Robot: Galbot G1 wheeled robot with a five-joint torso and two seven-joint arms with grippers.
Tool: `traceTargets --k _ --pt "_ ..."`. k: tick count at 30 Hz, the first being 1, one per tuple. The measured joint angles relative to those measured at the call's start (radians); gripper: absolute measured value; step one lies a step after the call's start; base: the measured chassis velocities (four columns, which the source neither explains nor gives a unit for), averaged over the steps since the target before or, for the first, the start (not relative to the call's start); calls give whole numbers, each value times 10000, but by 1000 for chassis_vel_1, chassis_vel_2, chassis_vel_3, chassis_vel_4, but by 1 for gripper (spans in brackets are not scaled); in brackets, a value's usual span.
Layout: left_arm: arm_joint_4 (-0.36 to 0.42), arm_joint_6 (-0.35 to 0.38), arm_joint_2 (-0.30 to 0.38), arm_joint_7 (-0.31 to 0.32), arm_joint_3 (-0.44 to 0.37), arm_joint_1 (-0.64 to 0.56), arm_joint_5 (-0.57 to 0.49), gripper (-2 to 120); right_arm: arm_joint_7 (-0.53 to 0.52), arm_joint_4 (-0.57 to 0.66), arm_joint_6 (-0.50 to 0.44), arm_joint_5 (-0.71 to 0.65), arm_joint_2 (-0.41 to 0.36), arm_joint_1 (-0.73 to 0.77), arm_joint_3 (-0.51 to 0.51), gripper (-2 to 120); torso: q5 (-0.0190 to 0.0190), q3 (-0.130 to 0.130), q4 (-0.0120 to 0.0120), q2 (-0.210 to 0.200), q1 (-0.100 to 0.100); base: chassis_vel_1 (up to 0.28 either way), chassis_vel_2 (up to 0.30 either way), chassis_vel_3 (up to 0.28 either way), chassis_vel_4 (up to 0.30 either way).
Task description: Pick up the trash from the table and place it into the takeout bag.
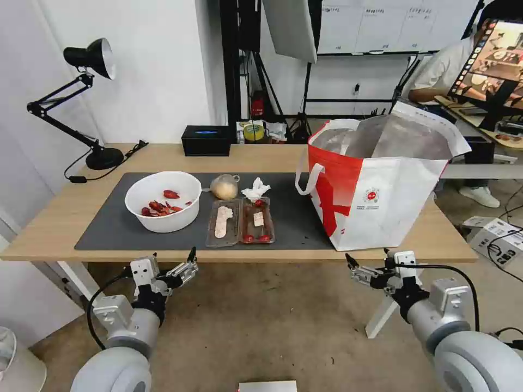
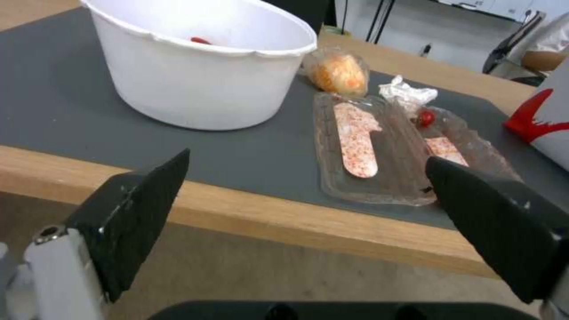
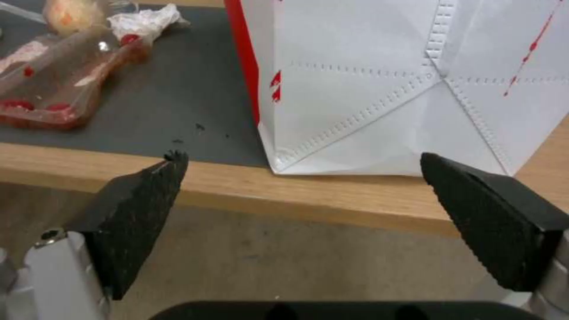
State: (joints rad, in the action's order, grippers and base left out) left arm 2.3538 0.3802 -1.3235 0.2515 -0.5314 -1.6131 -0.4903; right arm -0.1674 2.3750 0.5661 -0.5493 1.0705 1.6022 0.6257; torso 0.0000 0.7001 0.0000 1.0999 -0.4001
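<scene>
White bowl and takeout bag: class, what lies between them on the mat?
Head view: between bowl and bag lie two clear trays, bagged lump and napkin.

Table (image 1: 54, 228): pale wood grain, matt. Mat (image 1: 103, 234): dark grey, matt, smooth. Bowl (image 1: 163, 201): white plastic, smooth, slight sheen. Two trays (image 1: 239, 220): clear thin plastic, glossy, ribbed. Napkin (image 1: 256, 189): crumpled white paper. Small bag (image 1: 224, 186): clear film, shiny. Takeout bag (image 1: 381, 201): woven-looking white-red sheet, stitched seams, crinkled silver foil lining. Left gripper (image 2: 305, 178) and right gripper (image 3: 302, 178): black pads, rough knurled texture.
</scene>
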Motion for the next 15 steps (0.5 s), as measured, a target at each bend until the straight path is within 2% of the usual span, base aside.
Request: traceTargets --k 12,15 --pt "-64 -30 -30 -6 149 12 -123 100 66 -188 -527 -99 60 -145 -267 100 0 0 0 0 0 0 0 0 0" --pt "-107 -34 -64 278 351 77 -581 100 81 -322 -922 -160 106 -283 -424 100 0 -1 0 0 2 0 0 0 0"
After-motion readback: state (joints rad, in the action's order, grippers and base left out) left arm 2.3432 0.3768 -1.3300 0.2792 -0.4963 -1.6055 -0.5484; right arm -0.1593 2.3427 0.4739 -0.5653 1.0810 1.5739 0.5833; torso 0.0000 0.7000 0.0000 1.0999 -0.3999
